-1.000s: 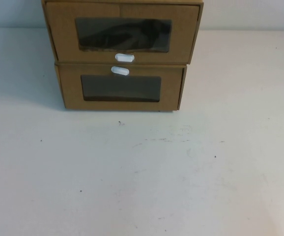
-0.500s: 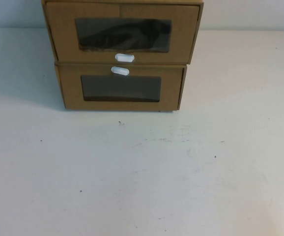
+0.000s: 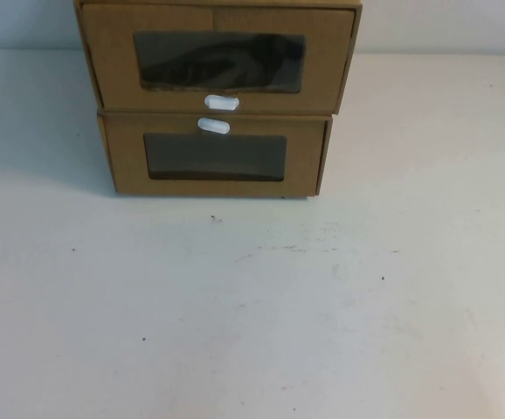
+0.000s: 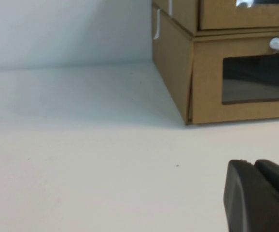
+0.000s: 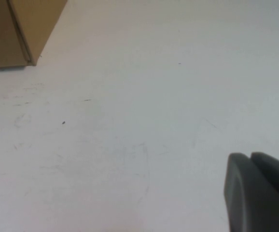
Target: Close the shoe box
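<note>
Brown cardboard, the shoe box [image 3: 217,57] sits top centre in the high view, stacked on a like box [image 3: 215,155] on the white counter [image 3: 252,305]; neither gripper shows there. In the left wrist view, the left gripper [image 4: 260,195] is at lower right, well apart from the boxes at upper right; whether its jaws are wide or narrow cannot be told. In the right wrist view, the right gripper [image 5: 259,191] is at lower right, far from the cardboard corner at upper left; its jaws likewise cannot be told.

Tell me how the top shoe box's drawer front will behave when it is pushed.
The shoe box is corrugated cardboard, so its front probably flexes near the clear window; pushing the solid border seems safer. Stacked on the lower box, it may slide rather than close. Left gripper and right gripper are low over the table, away from it.
</note>
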Controlling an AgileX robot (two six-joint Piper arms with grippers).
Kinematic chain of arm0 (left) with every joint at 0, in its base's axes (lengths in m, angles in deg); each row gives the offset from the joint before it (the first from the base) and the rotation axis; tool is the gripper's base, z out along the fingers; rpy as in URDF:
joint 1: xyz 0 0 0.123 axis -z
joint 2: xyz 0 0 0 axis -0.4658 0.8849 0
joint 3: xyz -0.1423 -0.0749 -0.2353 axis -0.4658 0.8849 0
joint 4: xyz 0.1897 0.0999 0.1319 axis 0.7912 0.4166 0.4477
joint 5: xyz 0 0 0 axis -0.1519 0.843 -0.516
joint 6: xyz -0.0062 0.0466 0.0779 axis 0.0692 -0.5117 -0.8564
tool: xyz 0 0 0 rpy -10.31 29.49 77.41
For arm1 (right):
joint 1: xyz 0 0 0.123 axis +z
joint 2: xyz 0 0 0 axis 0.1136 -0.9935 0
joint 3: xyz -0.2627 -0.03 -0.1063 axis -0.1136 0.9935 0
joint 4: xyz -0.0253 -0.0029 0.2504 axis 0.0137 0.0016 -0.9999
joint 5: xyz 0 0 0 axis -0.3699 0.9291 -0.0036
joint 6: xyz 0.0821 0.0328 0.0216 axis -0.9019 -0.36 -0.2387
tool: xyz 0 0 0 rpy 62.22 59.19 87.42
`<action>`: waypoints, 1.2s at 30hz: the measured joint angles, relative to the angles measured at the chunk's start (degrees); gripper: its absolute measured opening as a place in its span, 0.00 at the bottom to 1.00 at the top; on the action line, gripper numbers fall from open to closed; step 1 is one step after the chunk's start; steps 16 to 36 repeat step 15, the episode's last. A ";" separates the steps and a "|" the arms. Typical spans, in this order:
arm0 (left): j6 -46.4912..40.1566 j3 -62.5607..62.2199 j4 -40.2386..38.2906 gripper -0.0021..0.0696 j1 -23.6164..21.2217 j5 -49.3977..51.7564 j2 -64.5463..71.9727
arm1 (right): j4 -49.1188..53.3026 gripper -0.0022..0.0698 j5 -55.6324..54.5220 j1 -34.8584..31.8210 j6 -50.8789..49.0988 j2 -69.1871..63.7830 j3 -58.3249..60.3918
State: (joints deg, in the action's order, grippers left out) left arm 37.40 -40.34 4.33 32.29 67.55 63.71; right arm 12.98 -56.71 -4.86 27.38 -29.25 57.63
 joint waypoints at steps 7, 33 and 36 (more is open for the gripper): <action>25.86 0.08 27.14 0.02 0.00 3.43 -0.97 | 0.00 0.01 0.00 0.00 0.10 0.00 0.00; 27.13 0.08 29.23 0.02 0.00 10.45 -0.97 | 0.00 0.01 0.00 0.00 0.10 0.00 0.00; 27.13 0.08 29.23 0.02 0.00 10.45 -0.97 | 0.00 0.01 0.00 0.00 0.10 0.00 0.00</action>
